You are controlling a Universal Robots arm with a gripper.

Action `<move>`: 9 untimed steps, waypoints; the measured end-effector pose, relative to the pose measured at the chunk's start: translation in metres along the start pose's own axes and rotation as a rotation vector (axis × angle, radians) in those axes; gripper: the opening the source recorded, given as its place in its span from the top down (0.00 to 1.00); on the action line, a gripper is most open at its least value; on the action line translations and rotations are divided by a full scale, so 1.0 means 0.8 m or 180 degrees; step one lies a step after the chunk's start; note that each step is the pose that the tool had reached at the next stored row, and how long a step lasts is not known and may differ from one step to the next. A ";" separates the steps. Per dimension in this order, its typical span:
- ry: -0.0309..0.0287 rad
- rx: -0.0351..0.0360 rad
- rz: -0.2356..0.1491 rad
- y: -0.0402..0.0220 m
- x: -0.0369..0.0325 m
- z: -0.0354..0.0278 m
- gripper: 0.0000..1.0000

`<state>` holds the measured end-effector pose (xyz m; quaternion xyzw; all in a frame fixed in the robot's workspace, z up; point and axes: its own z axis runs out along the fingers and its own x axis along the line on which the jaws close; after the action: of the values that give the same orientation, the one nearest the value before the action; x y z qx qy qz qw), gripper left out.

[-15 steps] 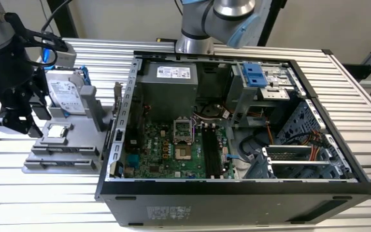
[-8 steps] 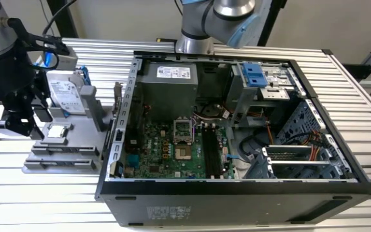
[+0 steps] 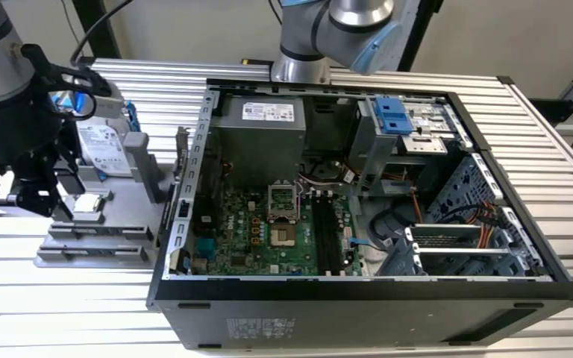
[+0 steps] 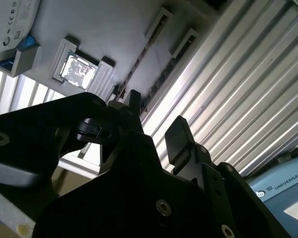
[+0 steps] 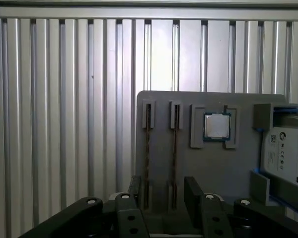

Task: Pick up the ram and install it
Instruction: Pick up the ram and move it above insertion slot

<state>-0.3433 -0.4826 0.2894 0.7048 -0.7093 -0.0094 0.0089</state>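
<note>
Worktop (image 3: 555,127): ribbed silver slats, carrying an open computer case (image 3: 366,291) and, at the exterior view's left, a grey holder tray (image 5: 213,168).
Ram (image 5: 175,144): stands on edge in a tray slot, its long axis running with the slats. A twin stick (image 5: 148,144) stands parallel just beside it, and the square CPU (image 5: 217,126) sits on its other side.
Hand (image 5: 164,181): over the tray's end, fingers (image 5: 192,191) spread apart, gripping nothing. In the first wrist view both sticks line up within the gap, untouched as far as I can see.
Labels: a white printed sticker on the hard drive (image 5: 287,156) and another on the power supply (image 3: 266,112).
</note>
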 end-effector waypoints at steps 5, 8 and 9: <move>0.0000 0.0000 0.0000 -0.0006 0.0000 0.0100 0.00; 0.0000 0.0000 0.0000 -0.0008 0.0000 0.0160 0.00; 0.0000 0.0000 0.0000 -0.0008 0.0000 0.0176 0.00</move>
<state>-0.3430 -0.4826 0.2753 0.7048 -0.7093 -0.0094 0.0089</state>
